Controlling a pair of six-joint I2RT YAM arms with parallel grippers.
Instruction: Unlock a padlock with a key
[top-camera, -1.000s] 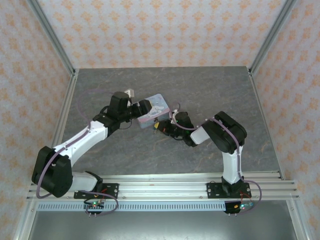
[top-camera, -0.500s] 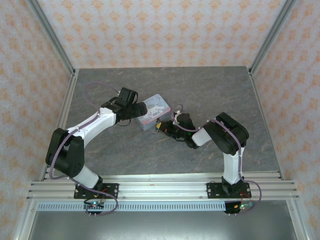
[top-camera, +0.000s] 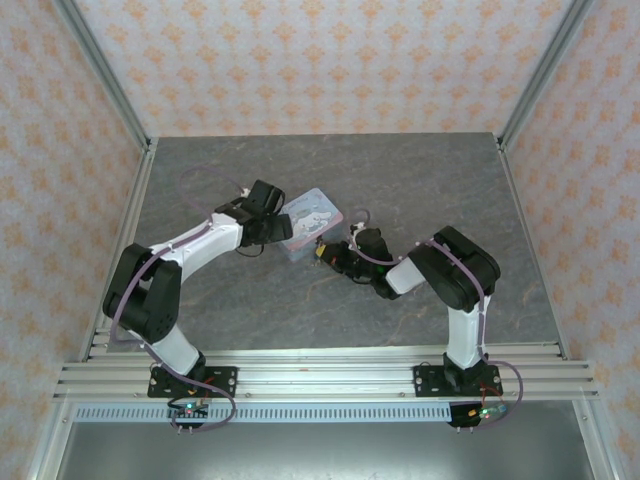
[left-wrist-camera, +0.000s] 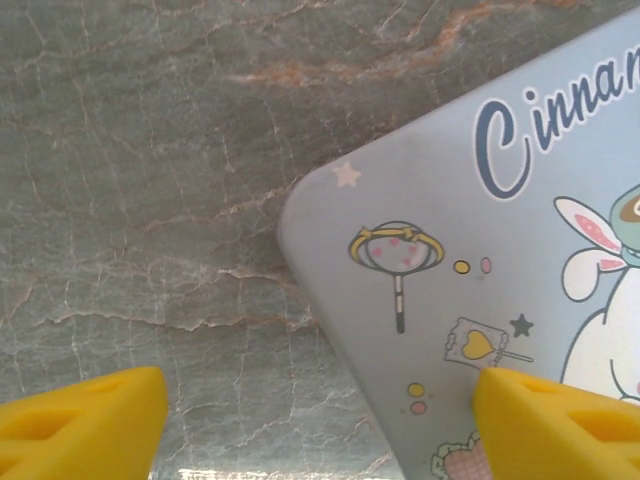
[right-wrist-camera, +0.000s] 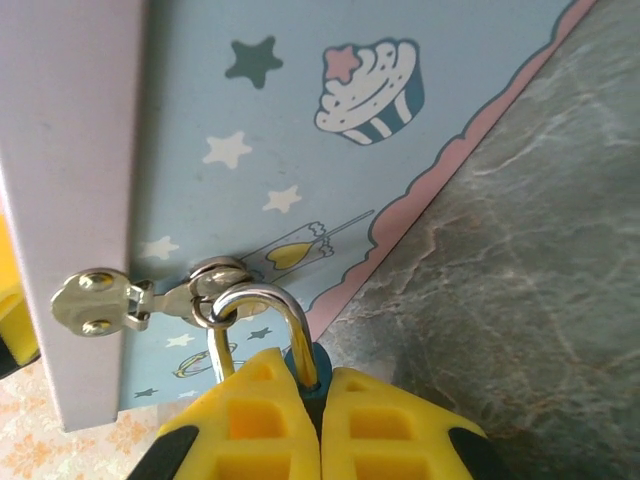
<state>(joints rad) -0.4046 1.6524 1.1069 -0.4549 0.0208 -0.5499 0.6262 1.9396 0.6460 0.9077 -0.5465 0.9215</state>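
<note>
While the yellow fingers (right-wrist-camera: 245, 425) of the right gripper (right-wrist-camera: 318, 385) are pinching the tiny blue-and-silver metal padlock (right-wrist-camera: 297, 345) looping through the silver hasp (right-wrist-camera: 150, 300) of the pale-blue cartoon-printed rectangular tin (left-wrist-camera: 480, 250), the left gripper (left-wrist-camera: 320, 425) is gaping wide over its corner.

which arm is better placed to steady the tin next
Left. The left gripper is open, straddling a tin corner; the right gripper is shut on the padlock at the hasp.
</note>
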